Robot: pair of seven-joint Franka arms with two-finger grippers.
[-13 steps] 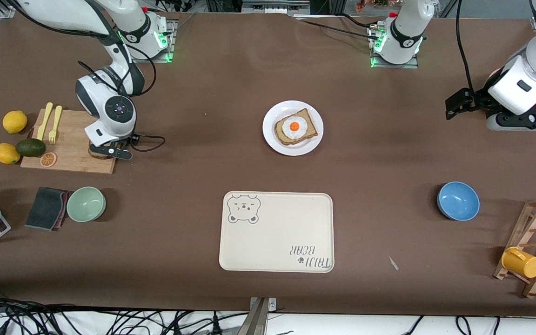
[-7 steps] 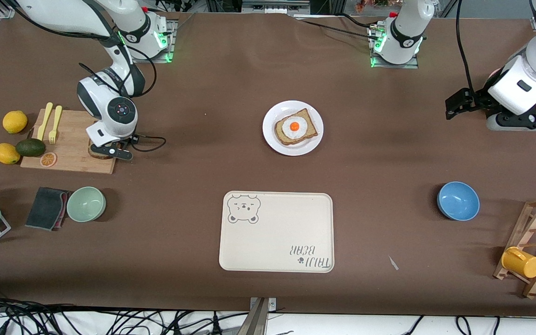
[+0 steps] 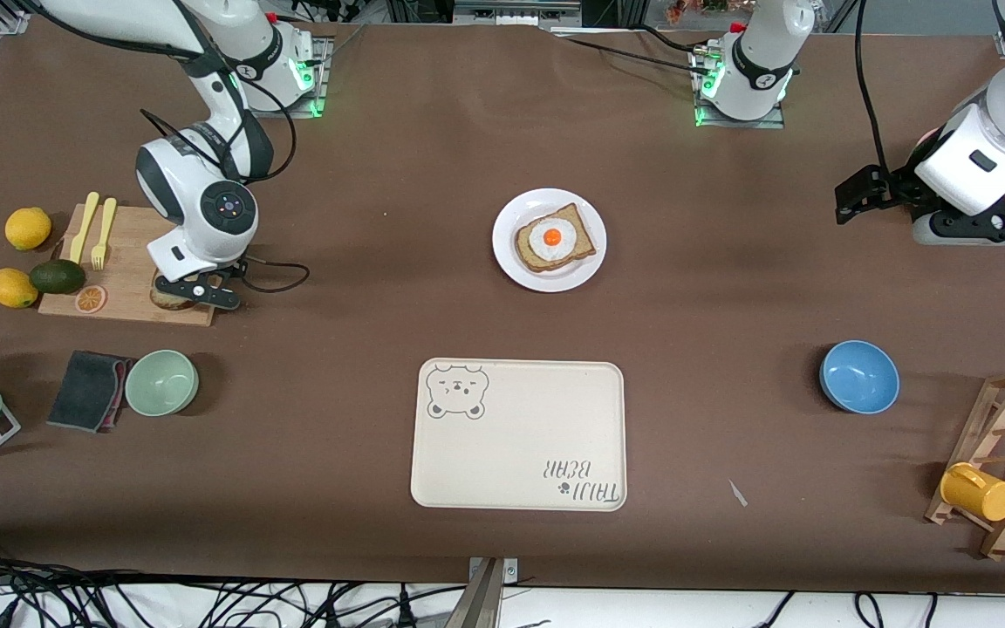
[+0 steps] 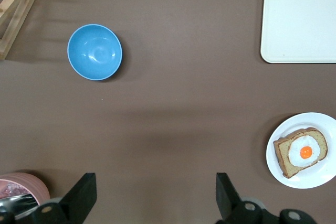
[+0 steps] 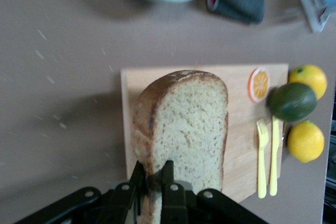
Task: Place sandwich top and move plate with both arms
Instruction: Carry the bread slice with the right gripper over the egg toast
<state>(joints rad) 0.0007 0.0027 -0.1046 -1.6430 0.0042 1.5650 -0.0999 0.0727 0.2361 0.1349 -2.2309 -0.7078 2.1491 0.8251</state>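
Note:
The sandwich top [image 5: 184, 129], a plain wholemeal slice with a dark crust, is pinched at its crust edge by my right gripper [image 5: 153, 176], held just above the wooden cutting board [image 5: 241, 135]. In the front view the slice [image 3: 169, 299] peeks out under the right gripper [image 3: 197, 292] at the board's [image 3: 132, 279] corner. The white plate [image 3: 590, 266] sits mid-table with the egg-topped slice [image 3: 554, 238] on it; it also shows in the left wrist view [image 4: 328, 177]. My left gripper [image 4: 156, 198] is open and empty, waiting over bare table at the left arm's end.
The cream bear tray [image 3: 518, 433] lies nearer the camera than the plate. A blue bowl [image 3: 858, 376], wooden rack with yellow mug [image 3: 978, 491], green bowl [image 3: 161, 382], dark cloth [image 3: 88, 389], lemons [image 3: 28, 228], avocado [image 3: 58, 276], yellow cutlery [image 3: 92, 228] and orange slice [image 3: 90, 299] surround the work area.
The right gripper has lifted and turned slightly, raising the bread slice off the cutting board. The left arm has not moved.

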